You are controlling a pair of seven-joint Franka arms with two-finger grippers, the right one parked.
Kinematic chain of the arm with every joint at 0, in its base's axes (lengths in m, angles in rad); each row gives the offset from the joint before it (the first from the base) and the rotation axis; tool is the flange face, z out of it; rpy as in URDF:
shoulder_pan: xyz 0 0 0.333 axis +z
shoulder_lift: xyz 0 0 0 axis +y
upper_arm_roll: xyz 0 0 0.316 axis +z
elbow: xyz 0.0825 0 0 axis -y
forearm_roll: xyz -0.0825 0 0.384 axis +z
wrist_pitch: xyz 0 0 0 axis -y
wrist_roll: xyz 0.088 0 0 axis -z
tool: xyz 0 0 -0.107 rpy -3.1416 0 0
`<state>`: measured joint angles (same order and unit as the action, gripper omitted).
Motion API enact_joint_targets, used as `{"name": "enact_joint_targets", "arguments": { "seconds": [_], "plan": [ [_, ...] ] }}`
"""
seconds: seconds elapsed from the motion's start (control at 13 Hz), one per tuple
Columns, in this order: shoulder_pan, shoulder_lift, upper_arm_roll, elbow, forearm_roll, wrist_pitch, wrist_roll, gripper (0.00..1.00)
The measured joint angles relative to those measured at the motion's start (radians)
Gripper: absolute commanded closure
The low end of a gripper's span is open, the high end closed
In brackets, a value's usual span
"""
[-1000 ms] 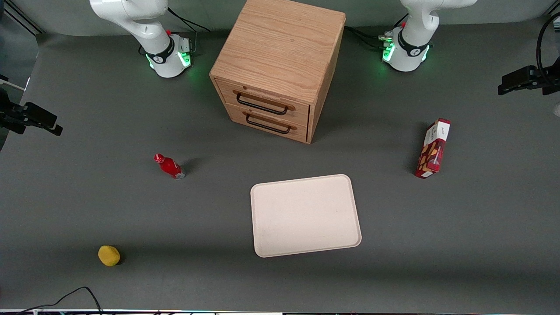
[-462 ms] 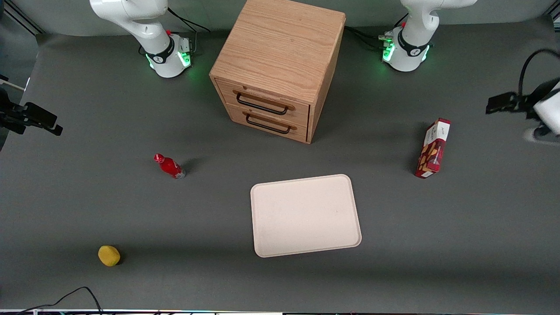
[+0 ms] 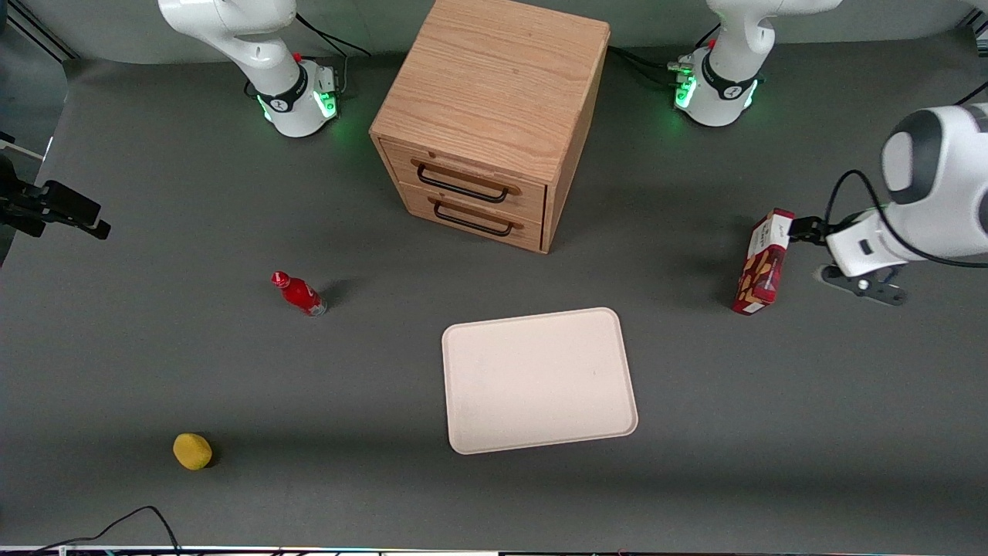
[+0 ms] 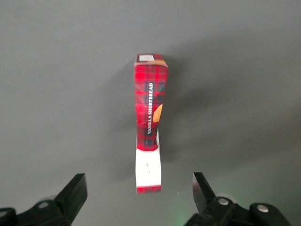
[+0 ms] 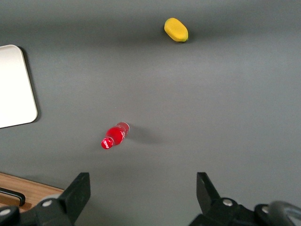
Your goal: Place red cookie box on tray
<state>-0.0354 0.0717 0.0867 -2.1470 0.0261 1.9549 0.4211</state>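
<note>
Front view: the red cookie box (image 3: 764, 261) lies on the grey worktop (image 3: 231, 371) in the right part of the frame, at mid-height, its white end panel farthest from the camera. The working arm's white wrist enters from the right edge, and the gripper (image 3: 803, 229) sits just beside the box's white end; whether it touches the box cannot be told from here. The tray (image 3: 539, 380) lies flat and bare in the lower middle of the frame, well apart from the box and nearer to the camera. The wooden drawer cabinet (image 3: 494, 116) fills the upper middle, both drawers closed, with dark handles. A small red bottle (image 3: 299, 293) stands in the left half at mid-height, and a yellow lemon-like object (image 3: 192, 451) rests at the lower left.

Left wrist view: the box (image 4: 149, 123) lies flat on the worktop, showing red tartan print, the words "VANILLA SHORTBREAD" and a white panel at its near end. The gripper (image 4: 140, 195) has its jaws spread wide, one black fingertip (image 4: 75, 190) to each side of the box, neither touching it.

Right wrist view: the bottle (image 5: 114, 135) lies in the lower left of centre, the yellow object (image 5: 176, 29) near the top edge, and a rounded corner of the tray (image 5: 16, 87) shows at the left edge. A strip of the cabinet (image 5: 21, 193) appears at the bottom left corner.
</note>
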Motion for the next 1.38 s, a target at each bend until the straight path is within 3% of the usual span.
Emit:
{"name": "enact_joint_targets", "arguments": {
  "seconds": [0.08,0.15,0.23,0.38,0.62,0.85,1.15,1.38],
  "plan": [
    [0.0,-0.017,0.0,-0.081,0.0,0.088,0.008,0.0],
    [0.0,-0.029,0.0,-0.151,0.0,0.177,0.014,0.12],
    [0.0,-0.033,0.0,-0.217,0.0,0.278,0.017,0.34],
    [0.0,-0.018,0.0,-0.32,0.001,0.473,0.019,0.96],
    [0.0,0.053,0.0,-0.357,0.001,0.627,0.019,1.0],
    [0.0,0.07,0.0,-0.318,-0.002,0.605,0.019,1.0],
    [-0.002,0.051,-0.008,0.013,-0.056,0.14,-0.041,1.0],
    [-0.007,0.051,-0.122,0.288,-0.068,-0.082,-0.338,1.0]
  ]
}}
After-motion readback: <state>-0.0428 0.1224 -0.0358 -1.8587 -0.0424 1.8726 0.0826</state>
